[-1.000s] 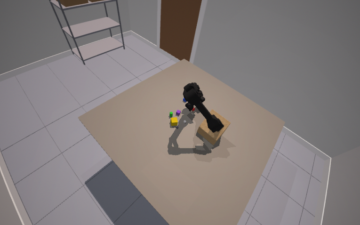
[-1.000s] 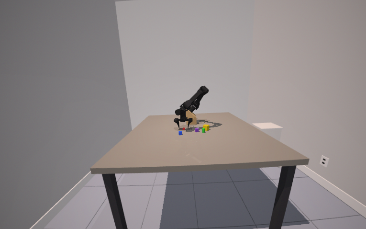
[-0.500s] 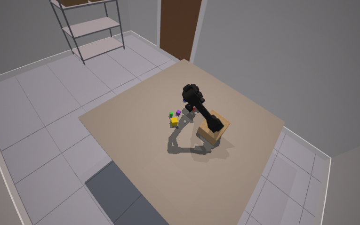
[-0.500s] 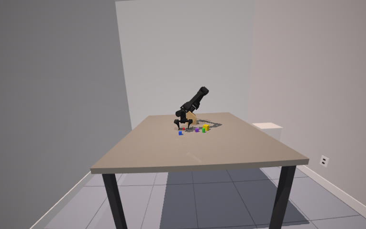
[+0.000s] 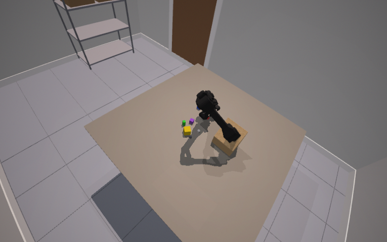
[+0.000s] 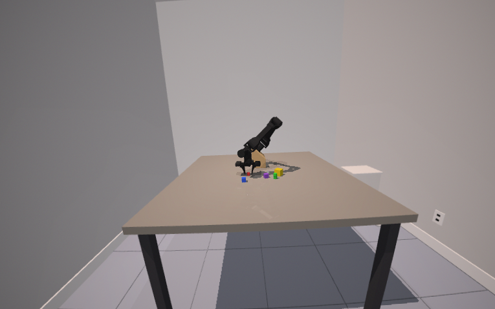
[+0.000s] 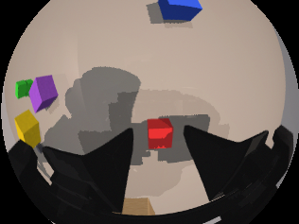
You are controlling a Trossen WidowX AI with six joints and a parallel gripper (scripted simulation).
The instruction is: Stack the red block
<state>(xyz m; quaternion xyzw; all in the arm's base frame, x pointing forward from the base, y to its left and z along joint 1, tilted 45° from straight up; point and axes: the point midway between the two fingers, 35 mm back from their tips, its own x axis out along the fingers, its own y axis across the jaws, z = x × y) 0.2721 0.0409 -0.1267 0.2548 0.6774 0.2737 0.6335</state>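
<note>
Well, seen from the near end of the desk [image 5: 204, 192] [image 6: 268, 226] [image 7: 213, 56], the blue block [image 5: 198, 108] [image 6: 243, 179] [image 7: 181, 9] comes first, slightly left and nearer than the fingers [image 5: 203, 115] [image 6: 252, 170]. Off to the right stands the green tower [image 5: 183, 122] [image 6: 275, 175] [image 7: 24, 88], two small pieces high and upright, with the purple block [image 5: 191, 120] [image 6: 266, 175] [image 7: 43, 94] just beside it on the left.

A little farther in is the red block [image 5: 208, 118] [image 6: 248, 173] [image 7: 160, 133], low on the desk between the fingers, one left of it and one right. They are partly spread and pinch nothing; the wrist view shows a gap on either side. The block looks about as long as it is wide, two faces turned roughly to the fingers, so closing straight in should suit it.

Farther back, the yellow block [image 5: 187, 130] [image 6: 278, 172] [image 7: 27, 128] crowds the far right side of the tower, and the wooden stand [image 5: 223, 144] [image 6: 259, 160] [image 7: 137, 207] sits well behind. The carry, I judge, must go right and slightly nearer, lifted high over the purple block; a spread finger could knock the slim tower, whereas its near side seems to offer the most room
</note>
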